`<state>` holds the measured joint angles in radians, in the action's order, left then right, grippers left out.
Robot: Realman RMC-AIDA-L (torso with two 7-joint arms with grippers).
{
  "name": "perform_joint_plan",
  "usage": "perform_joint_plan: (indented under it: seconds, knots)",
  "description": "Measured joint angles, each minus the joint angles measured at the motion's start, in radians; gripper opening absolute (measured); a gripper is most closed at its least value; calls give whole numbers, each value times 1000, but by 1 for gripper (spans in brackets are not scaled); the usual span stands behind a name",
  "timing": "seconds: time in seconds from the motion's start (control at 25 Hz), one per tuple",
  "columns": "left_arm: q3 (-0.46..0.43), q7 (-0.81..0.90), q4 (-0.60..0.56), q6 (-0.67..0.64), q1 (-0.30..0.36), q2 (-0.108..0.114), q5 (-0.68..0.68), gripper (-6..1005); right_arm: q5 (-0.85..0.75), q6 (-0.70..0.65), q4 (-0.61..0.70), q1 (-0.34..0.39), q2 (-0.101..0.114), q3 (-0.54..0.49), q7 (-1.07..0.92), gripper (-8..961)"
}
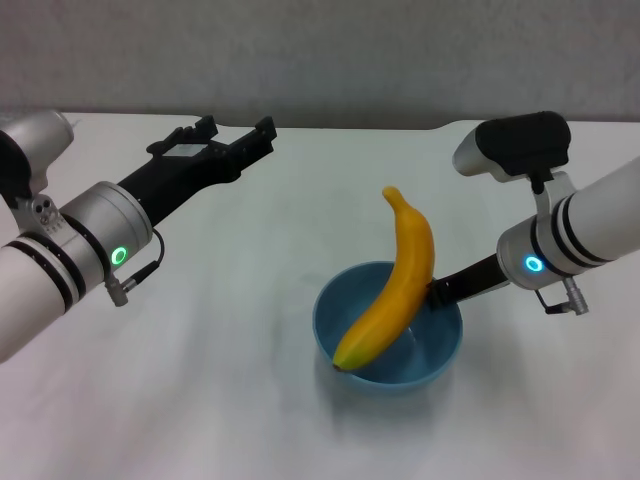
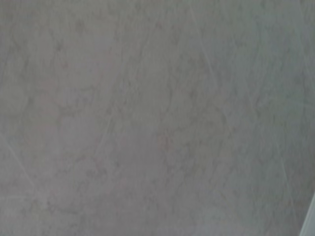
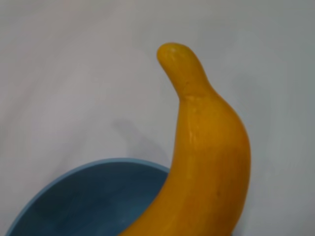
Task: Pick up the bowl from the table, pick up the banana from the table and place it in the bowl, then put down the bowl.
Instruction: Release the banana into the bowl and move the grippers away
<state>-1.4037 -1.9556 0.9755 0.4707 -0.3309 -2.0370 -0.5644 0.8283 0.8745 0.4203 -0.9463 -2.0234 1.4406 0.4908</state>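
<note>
The light-blue bowl [image 1: 440, 345] sits low on the white table [image 1: 200, 400], right of centre. The yellow banana [image 1: 398, 285] lies in it, its lower end on the near rim and its stem sticking up past the far rim. My right gripper [image 1: 437, 291] reaches in from the right and grips the bowl's right rim, its tips partly hidden behind the banana. The right wrist view shows the banana [image 3: 209, 157] close up over the bowl [image 3: 93, 196]. My left gripper [image 1: 237, 130] hangs open and empty above the table's far left, well away from the bowl.
The table's far edge has a shallow notch [image 1: 440, 127] at the back right, with a grey wall behind it. The left wrist view shows only a plain grey surface.
</note>
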Motion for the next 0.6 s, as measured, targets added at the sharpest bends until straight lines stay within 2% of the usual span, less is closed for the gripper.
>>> perform_joint_plan:
  seconds: [0.6]
  knots:
    - [0, 2, -1, -1, 0, 0, 0, 899, 0, -2, 0, 4, 0, 1, 0, 141]
